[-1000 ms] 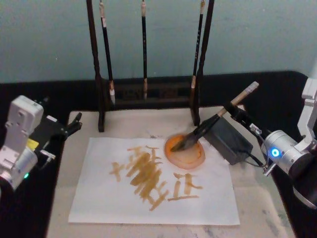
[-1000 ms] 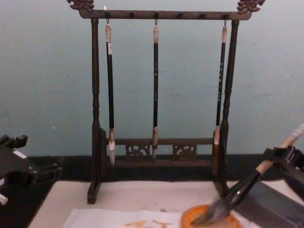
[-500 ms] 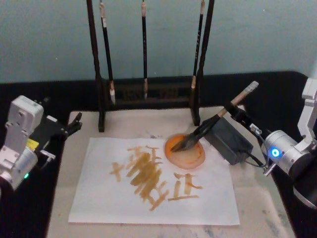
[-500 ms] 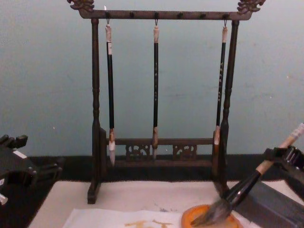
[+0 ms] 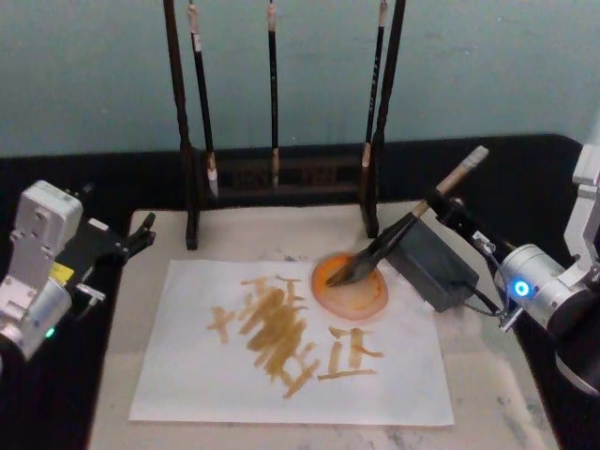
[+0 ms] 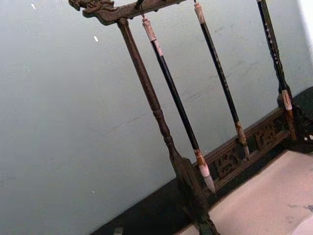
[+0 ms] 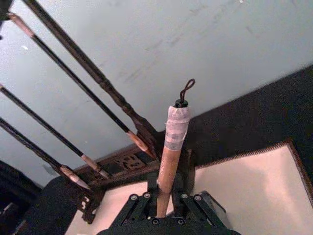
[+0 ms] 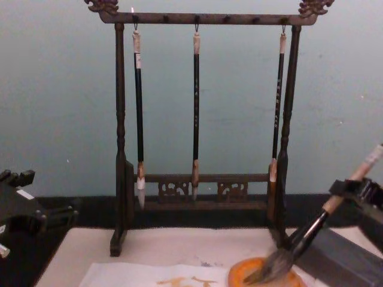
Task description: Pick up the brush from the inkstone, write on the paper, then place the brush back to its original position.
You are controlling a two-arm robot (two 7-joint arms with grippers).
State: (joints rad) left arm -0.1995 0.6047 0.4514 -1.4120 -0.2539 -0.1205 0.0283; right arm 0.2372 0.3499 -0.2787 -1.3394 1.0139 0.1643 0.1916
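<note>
The brush (image 5: 398, 234) leans steeply, its bushy dark tip dipped in a round orange dish (image 5: 361, 298) that sits on the paper's far right corner. My right gripper (image 5: 439, 208) is shut on the pale handle (image 7: 171, 147), above the dark grey inkstone block (image 5: 433, 267); from the chest it shows at the right edge (image 8: 352, 192) with the brush (image 8: 311, 230) slanting down to the dish. The paper (image 5: 187, 375) carries orange-yellow strokes in its middle. My left gripper (image 5: 141, 234) is parked at the table's left edge, open and holding nothing.
A dark wooden rack (image 5: 281, 178) with three thin hanging brushes stands at the back of the beige felt mat (image 5: 487, 394). Black cloth borders the mat on the left, right and back. Bare mat lies in front of and right of the paper.
The brush handle has tipped a little more upright in my right gripper, its top end rising. The tip stays in the orange dish. The left arm has not moved.
</note>
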